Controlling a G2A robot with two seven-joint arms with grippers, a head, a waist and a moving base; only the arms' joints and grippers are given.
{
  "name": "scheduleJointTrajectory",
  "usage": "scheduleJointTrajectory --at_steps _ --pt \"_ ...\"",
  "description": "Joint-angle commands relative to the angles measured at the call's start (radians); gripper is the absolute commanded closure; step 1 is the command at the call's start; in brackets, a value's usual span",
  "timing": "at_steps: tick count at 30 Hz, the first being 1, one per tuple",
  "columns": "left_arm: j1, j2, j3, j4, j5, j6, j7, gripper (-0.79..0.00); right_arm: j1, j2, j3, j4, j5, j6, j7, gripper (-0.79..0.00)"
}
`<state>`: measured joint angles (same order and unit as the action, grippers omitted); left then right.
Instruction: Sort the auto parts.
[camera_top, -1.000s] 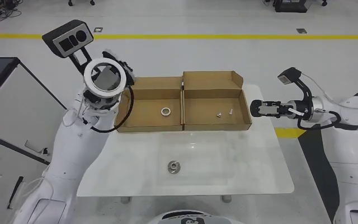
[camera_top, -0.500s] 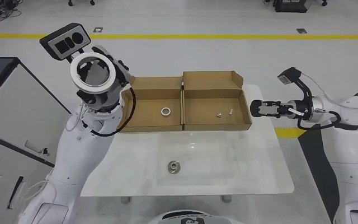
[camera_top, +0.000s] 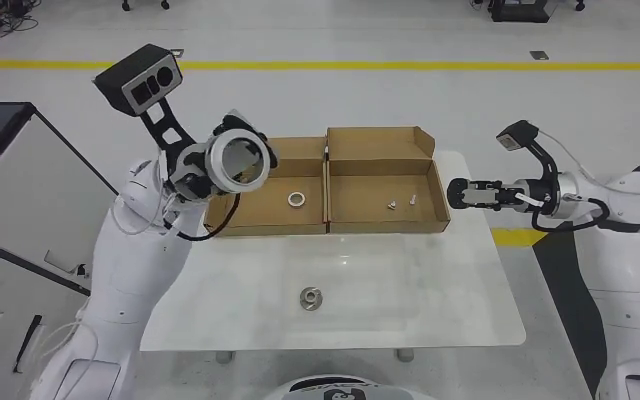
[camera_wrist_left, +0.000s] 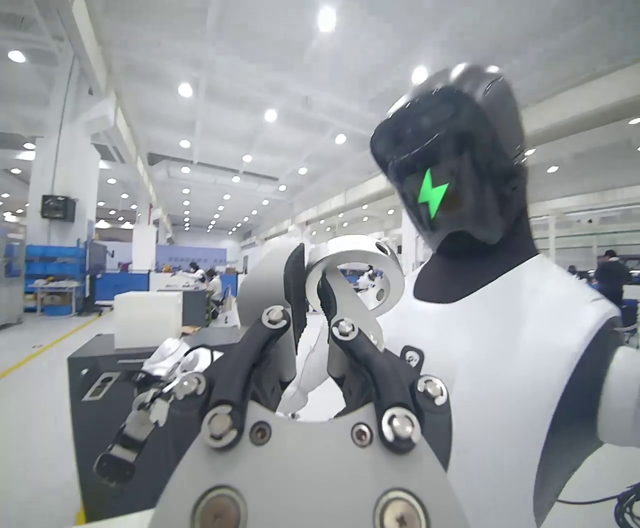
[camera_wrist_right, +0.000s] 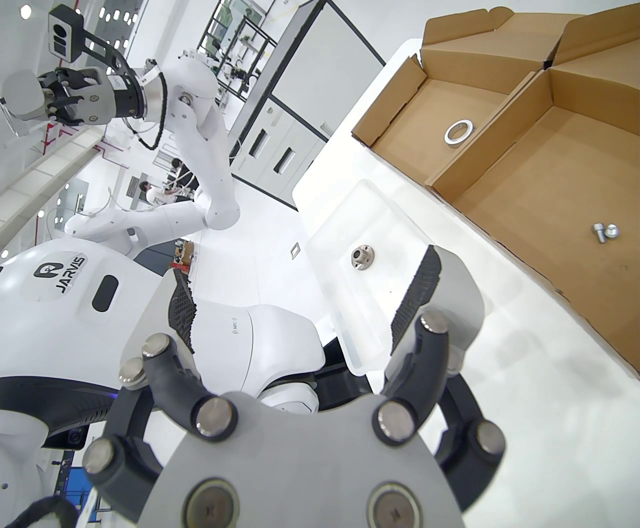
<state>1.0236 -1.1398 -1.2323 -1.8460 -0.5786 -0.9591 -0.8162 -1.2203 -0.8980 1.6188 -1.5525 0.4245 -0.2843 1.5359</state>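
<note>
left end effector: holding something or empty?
Holding. The left end effector is shut on a silver metal ring, pinching its wall from inside and outside.

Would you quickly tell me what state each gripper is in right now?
Left gripper: shut on the metal ring.
Right gripper: open, holding nothing.

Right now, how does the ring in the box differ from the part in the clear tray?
The ring is flat with a wide hole; the round part has a raised hub and a narrow bore. The ring lies in a cardboard box; the round part in the clear tray. Both are round metal.
</note>
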Motion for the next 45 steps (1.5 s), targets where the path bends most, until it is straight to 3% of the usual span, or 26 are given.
scheduleJointTrajectory --at_steps 1,8,14,28,38,45 --pt "0.005 -0.001 0.000 -0.010 0.047 0.007 0.013 0.000 0.000 0.000 0.000 0.000 0.000 0.000 0.000 -0.785" --pt "0.020 -0.011 0.030 -0.036 -0.055 -0.006 0.108 0.000 0.000 0.000 0.000 0.000 0.000 0.000 0.000 -0.785" --pt "0.012 -0.013 0.039 -0.033 -0.158 -0.017 0.081 0.000 0.000 0.000 0.000 0.000 0.000 0.000 0.000 -0.785" --pt "0.012 -0.013 0.039 -0.033 -0.158 -0.017 0.081 0.000 0.000 0.000 0.000 0.000 0.000 0.000 0.000 -0.785" --pt "0.032 -0.013 0.024 0.021 0.033 0.185 0.117 0.000 0.000 0.000 0.000 0.000 0.000 0.000 0.000 -0.785" --pt "0.014 -0.011 0.023 0.077 0.263 0.320 0.120 0.000 0.000 0.000 0.000 0.000 0.000 0.000 0.000 -0.785"
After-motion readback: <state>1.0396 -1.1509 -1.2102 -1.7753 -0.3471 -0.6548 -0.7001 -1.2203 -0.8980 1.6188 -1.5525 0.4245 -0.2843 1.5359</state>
